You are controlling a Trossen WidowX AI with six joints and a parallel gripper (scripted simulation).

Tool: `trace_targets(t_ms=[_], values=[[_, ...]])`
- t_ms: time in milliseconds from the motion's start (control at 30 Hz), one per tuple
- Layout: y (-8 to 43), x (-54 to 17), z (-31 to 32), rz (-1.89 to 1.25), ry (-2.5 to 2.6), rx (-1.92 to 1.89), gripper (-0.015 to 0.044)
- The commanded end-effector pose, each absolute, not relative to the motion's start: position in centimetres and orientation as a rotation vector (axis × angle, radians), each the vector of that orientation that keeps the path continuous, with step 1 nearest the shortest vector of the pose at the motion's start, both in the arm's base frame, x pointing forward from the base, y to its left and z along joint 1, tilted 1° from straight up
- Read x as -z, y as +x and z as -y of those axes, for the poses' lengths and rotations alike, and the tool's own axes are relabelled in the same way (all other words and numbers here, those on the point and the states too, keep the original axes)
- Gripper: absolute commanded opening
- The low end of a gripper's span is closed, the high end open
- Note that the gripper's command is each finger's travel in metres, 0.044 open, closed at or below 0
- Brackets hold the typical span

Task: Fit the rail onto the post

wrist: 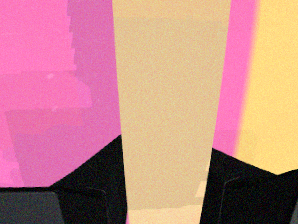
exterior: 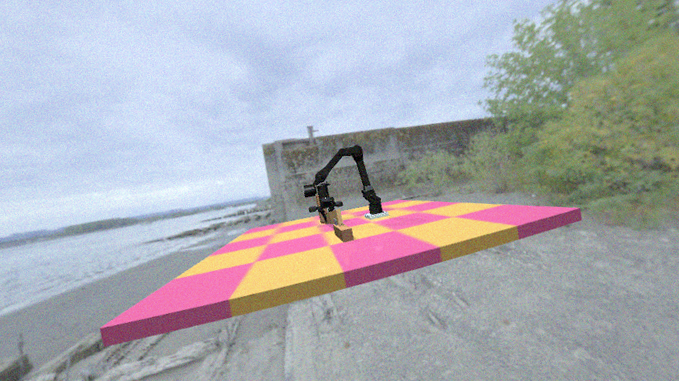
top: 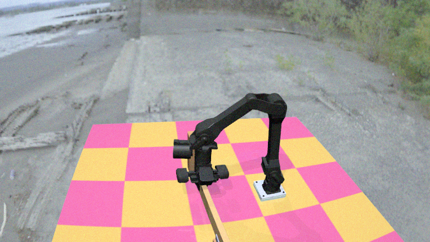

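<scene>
The long light wooden rail [top: 211, 207] [exterior: 337, 216] [wrist: 170, 90] runs away from the footboard block [exterior: 343, 234], its near end beneath the gripper. The black gripper [top: 202, 183] [exterior: 324, 217] [wrist: 167, 172] points down and is shut on the rail near its post end, one finger on each side. The brown post [top: 191, 164] [exterior: 318, 202] stands behind the gripper and is mostly covered by it. The pegs, the holes and the meeting of rail end and post are hidden, so whether they touch cannot be told. The bracket is too small to judge.
The arm's white base plate [top: 273, 195] [exterior: 376, 215] is on the table to the right of the rail in the top view. The table [top: 156, 204] [exterior: 294, 272] has pink and yellow squares. The arm arches from the base over to the post.
</scene>
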State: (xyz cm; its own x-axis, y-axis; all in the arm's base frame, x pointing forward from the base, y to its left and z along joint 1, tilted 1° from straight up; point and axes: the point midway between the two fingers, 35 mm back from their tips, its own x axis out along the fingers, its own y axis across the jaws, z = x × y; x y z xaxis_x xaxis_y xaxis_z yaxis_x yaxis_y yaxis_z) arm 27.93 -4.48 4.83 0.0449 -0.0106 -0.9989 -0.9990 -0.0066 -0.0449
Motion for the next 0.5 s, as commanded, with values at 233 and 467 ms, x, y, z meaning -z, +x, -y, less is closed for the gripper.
trace_targets(t_ms=[233,467], values=[[27.93,-4.8,4.44,-1.177,-1.243,-1.179,0.0],[27.92,-5.15,4.49,-1.177,-1.243,-1.179,0.0]])
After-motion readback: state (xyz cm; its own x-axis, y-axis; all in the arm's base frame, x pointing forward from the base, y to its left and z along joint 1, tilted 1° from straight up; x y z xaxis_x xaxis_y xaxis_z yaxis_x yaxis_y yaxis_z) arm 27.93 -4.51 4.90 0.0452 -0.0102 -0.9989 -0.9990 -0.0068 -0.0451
